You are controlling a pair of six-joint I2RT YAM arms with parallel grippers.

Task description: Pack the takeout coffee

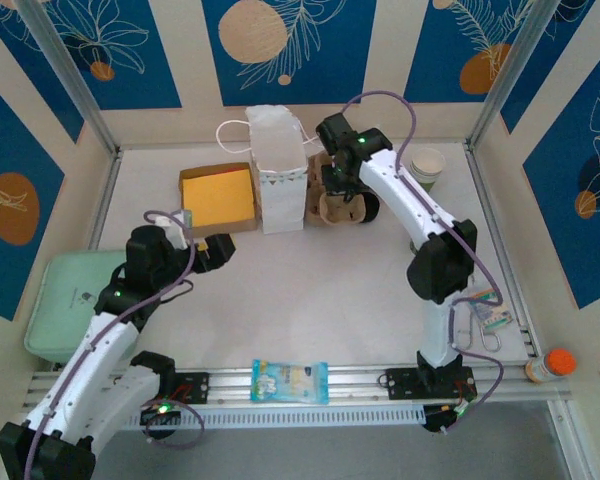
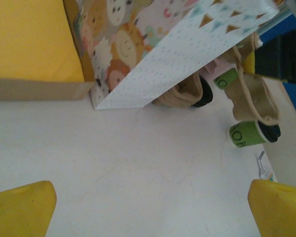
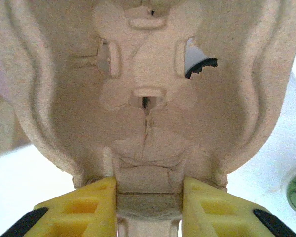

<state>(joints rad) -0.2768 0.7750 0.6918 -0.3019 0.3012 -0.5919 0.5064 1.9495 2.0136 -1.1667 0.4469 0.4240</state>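
At the table's back, the right pincer (image 1: 342, 192) holds the carrier (image 1: 338, 210) up. On my right wrist feed its yellow fingers (image 3: 96, 210) are clamped on the carrier's central pulp rib, one on each side, with the cup wells spreading above them.

To this pincer's right, past the arm, stands the cup (image 1: 427, 166). It is upright on the table (image 1: 310, 300), rim up with the cream inside showing, apart from carrier and pincer, and nothing holds it.

Just left of the right pincer stands the bag (image 1: 278, 170), white and upright, close beside the carrier. Left of that lies the box (image 1: 218, 197), open and yellow inside, just beside the bag.

Nearer me and left of the bag hangs the left pincer (image 1: 205, 235), its jaws spread wide with nothing between them. On my left wrist feed its yellow fingertips (image 2: 20, 210) sit in the lower corners over bare table, with the bag's corner ahead and the box ahead-left.

Ahead-right of this pincer, at the carrier's edge, lies a green-banded shape (image 2: 246, 134); I cannot tell whether it is the same cup.
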